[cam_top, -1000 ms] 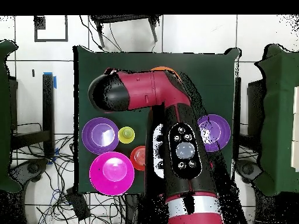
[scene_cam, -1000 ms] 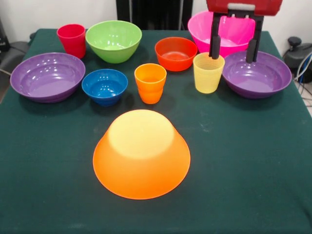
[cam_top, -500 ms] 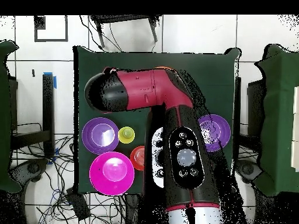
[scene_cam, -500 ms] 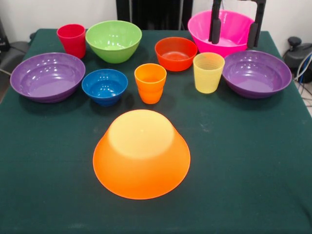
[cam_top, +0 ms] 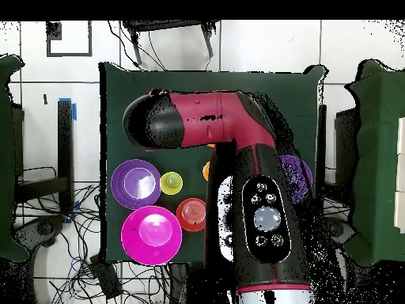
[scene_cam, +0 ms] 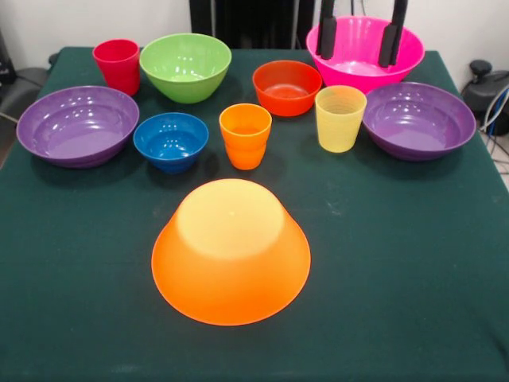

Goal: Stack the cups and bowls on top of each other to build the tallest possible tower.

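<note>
My gripper (scene_cam: 358, 36) hangs open high over the table, well in front of the big pink bowl (scene_cam: 362, 73) at the back right, holding nothing. Its two black fingers (scene_cam: 327, 33) reach down from the top edge. A big yellow-orange bowl (scene_cam: 231, 251) lies upside down at the front centre. Behind it stand the orange cup (scene_cam: 245, 135), yellow cup (scene_cam: 339, 118), blue bowl (scene_cam: 170, 140) and orange-red bowl (scene_cam: 286, 86). Purple bowls sit far left (scene_cam: 77, 123) and far right (scene_cam: 417, 119). The green bowl (scene_cam: 185, 65) and red cup (scene_cam: 118, 65) are back left. Nothing is stacked.
All pieces rest on a dark green table (scene_cam: 398, 263). In the overhead view the red and black arm (cam_top: 237, 174) covers the middle, leaving the pink bowl (cam_top: 150, 234), a purple bowl (cam_top: 135, 184) and the yellow cup (cam_top: 171, 183) showing.
In the front view the gripper has risen and shifted slightly left. No bowl or cup has moved.
</note>
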`<state>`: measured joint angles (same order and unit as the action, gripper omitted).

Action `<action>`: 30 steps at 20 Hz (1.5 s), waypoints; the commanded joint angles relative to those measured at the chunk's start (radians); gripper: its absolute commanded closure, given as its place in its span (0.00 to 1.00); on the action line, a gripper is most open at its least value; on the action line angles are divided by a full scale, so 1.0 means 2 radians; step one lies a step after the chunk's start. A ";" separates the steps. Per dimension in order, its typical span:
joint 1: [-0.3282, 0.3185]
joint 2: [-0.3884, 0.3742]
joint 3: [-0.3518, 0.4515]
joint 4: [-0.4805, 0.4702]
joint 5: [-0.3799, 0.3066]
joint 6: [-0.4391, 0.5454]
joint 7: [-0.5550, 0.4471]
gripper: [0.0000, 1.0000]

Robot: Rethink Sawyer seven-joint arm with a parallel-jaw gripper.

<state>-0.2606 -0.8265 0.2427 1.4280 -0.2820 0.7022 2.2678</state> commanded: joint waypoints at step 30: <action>-0.081 0.036 0.034 0.059 -0.081 -0.045 -0.084 0.00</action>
<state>-0.4187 -0.8292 0.2456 1.4084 -0.3545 0.6925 2.2678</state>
